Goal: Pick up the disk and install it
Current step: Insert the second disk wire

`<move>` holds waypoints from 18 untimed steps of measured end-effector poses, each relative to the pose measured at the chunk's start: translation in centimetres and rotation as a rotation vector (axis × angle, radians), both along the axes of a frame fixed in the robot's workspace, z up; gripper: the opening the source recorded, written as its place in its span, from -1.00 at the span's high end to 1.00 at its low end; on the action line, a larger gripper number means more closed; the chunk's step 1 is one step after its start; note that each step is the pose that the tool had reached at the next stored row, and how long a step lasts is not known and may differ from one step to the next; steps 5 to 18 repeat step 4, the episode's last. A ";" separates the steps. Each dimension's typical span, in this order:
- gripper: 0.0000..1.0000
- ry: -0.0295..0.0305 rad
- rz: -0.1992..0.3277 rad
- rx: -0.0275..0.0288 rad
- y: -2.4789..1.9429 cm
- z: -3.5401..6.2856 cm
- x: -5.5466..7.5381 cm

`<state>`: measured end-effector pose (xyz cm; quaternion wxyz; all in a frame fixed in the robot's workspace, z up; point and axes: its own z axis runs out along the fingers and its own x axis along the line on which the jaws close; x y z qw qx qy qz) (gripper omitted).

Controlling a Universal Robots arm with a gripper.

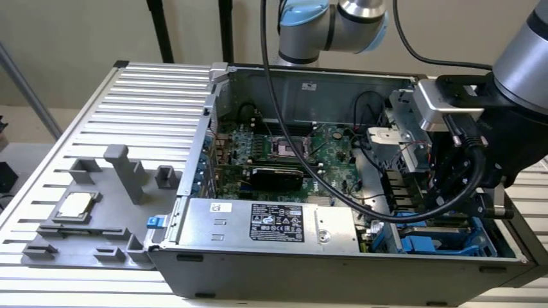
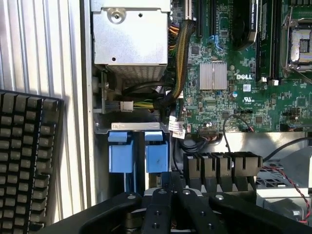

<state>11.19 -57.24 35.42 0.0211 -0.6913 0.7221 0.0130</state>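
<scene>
You have the computer case (image 1: 342, 256) open on the table (image 1: 128, 115); the power supply (image 1: 265, 224) sits in front of the motherboard (image 1: 283, 147), the chip (image 1: 76, 205) on the exterior view's left.

A plain beige wall (image 1: 77, 29) closes off the back of the scene, evenly lit, with no strong shadows on it. Two dark vertical posts (image 1: 156, 29) stand against it near the middle, and a slim grey bar (image 1: 30, 96) leans diagonally at the exterior view's left. The work surface is a pale metal table (image 1: 145, 102) of long ribbed slats — light catches along the ridges. At the far left edge, past the table, a strip of lighter floor (image 1: 17, 154) shows, with some dark shape beside it too cut off to identify.
</scene>
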 end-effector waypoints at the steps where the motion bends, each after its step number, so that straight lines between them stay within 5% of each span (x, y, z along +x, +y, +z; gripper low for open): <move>1: 0.79 0.0000 0.000 0.0000 0.00 0.00 0.0; 18: 0.79 0.0000 0.000 0.0000 0.00 0.00 0.0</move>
